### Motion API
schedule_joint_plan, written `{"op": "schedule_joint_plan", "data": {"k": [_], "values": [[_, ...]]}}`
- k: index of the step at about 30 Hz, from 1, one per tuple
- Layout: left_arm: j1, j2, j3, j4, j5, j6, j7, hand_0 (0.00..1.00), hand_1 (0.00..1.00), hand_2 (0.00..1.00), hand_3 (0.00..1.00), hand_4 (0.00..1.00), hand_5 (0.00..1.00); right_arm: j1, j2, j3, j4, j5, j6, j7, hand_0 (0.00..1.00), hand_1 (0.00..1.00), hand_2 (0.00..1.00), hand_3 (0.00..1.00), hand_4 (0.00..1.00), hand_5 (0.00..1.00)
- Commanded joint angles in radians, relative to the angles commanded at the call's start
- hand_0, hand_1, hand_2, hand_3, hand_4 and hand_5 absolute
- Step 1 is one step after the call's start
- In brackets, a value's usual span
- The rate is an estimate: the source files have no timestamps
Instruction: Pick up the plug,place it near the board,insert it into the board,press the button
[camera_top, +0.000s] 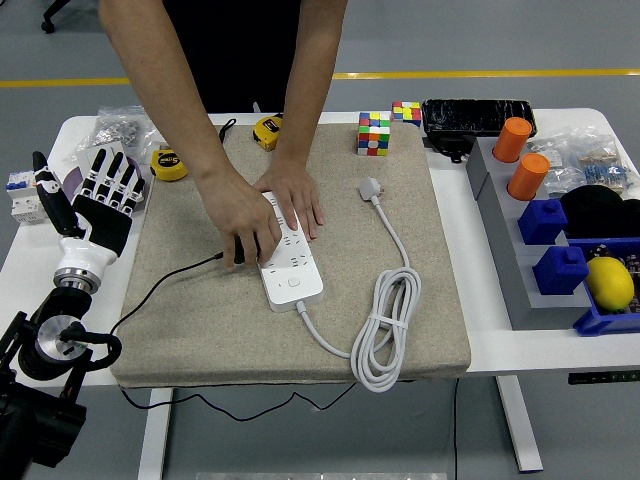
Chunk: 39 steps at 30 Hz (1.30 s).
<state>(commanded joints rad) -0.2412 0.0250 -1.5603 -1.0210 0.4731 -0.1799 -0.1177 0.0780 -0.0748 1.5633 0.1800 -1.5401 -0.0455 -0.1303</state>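
A white power strip (291, 262) lies on the beige mat (200, 320) at the table's middle. A person's two hands rest on it: one hand (238, 222) grips a black plug at the strip's left edge, the other hand (295, 196) lies flat on the strip's far end. A thin black cable (160, 288) runs left from that plug. The strip's own white cord (385, 320) coils to the right, ending in a white plug (371, 187). My left hand (97, 198) hovers at the table's left edge, fingers spread, holding nothing. My right hand is out of view.
Yellow tape measures (170, 163) and a white breaker (25, 195) sit at the back left. Rubik's cubes (374, 132) and a black case (477, 115) stand at the back. A grey rack (505, 250) with orange and blue parts and a lemon (610, 282) fills the right side.
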Motion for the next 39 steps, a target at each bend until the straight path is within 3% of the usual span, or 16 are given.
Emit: {"op": "schedule_joint_plan", "data": {"k": [5, 6, 11, 12, 16, 18, 29, 35, 36, 39], "values": [[0.004, 0.004, -0.005, -0.02, 0.133, 0.05, -0.013, 0.968, 0.955, 0.887, 0.907, 0.998, 0.998, 0.002, -0.002, -0.005, 0.0, 0.0, 0.001, 0.001, 0.825, 0.722, 0.719, 0.761, 0.998, 0.992], [0.005, 0.006, -0.009, -0.029, 0.165, 0.065, -0.011, 0.948, 0.921, 0.85, 0.867, 0.998, 0.984, 0.002, -0.003, -0.006, 0.0, 0.0, 0.001, 0.001, 0.825, 0.721, 0.719, 0.761, 0.998, 0.993], [0.007, 0.025, -0.007, -0.081, 0.376, 0.127, 0.013, 0.948, 0.921, 0.85, 0.867, 0.998, 0.984, 0.003, -0.006, -0.004, 0.0, -0.005, 0.001, -0.001, 0.825, 0.721, 0.719, 0.761, 0.998, 0.993], [0.008, 0.028, -0.005, -0.09, 0.415, 0.133, 0.018, 0.933, 0.916, 0.843, 0.86, 0.998, 0.711, 0.003, -0.006, -0.004, 0.0, -0.005, 0.001, -0.001, 0.825, 0.722, 0.719, 0.761, 0.998, 0.992], [0.006, 0.052, 0.012, -0.136, 0.59, 0.156, 0.053, 0.933, 0.916, 0.843, 0.86, 0.998, 0.711, 0.002, -0.008, -0.004, 0.0, -0.007, 0.002, -0.001, 0.825, 0.722, 0.719, 0.761, 0.998, 0.992], [0.005, 0.06, 0.016, -0.153, 0.668, 0.158, 0.066, 0.938, 0.93, 0.846, 0.865, 0.998, 0.666, 0.003, -0.008, -0.006, 0.0, -0.006, 0.002, 0.0, 0.825, 0.722, 0.719, 0.761, 0.998, 0.992], [-0.009, 0.084, 0.042, -0.239, 1.13, 0.133, 0.127, 0.966, 0.966, 0.888, 0.891, 0.998, 0.639, -0.002, -0.007, 0.003, 0.0, -0.014, 0.003, -0.002, 0.825, 0.722, 0.719, 0.761, 0.998, 0.99], [-0.017, 0.097, 0.105, -0.27, 1.389, 0.11, 0.156, 0.979, 0.997, 0.907, 0.917, 0.998, 0.618, 0.007, -0.009, -0.009, 0.0, 0.003, 0.0, 0.002, 0.825, 0.721, 0.719, 0.761, 0.998, 0.99], [-0.018, 0.097, 0.124, -0.276, 1.428, 0.103, 0.161, 0.998, 0.998, 0.953, 0.932, 0.998, 0.613, 0.008, -0.009, -0.01, 0.0, 0.006, 0.0, 0.002, 0.825, 0.722, 0.718, 0.761, 0.998, 0.99], [-0.021, 0.096, 0.188, -0.286, 1.551, 0.084, 0.178, 0.998, 0.998, 0.953, 0.932, 0.998, 0.613, 0.009, -0.009, -0.01, 0.0, 0.006, 0.0, 0.002, 0.825, 0.722, 0.718, 0.761, 0.998, 0.99]]}}
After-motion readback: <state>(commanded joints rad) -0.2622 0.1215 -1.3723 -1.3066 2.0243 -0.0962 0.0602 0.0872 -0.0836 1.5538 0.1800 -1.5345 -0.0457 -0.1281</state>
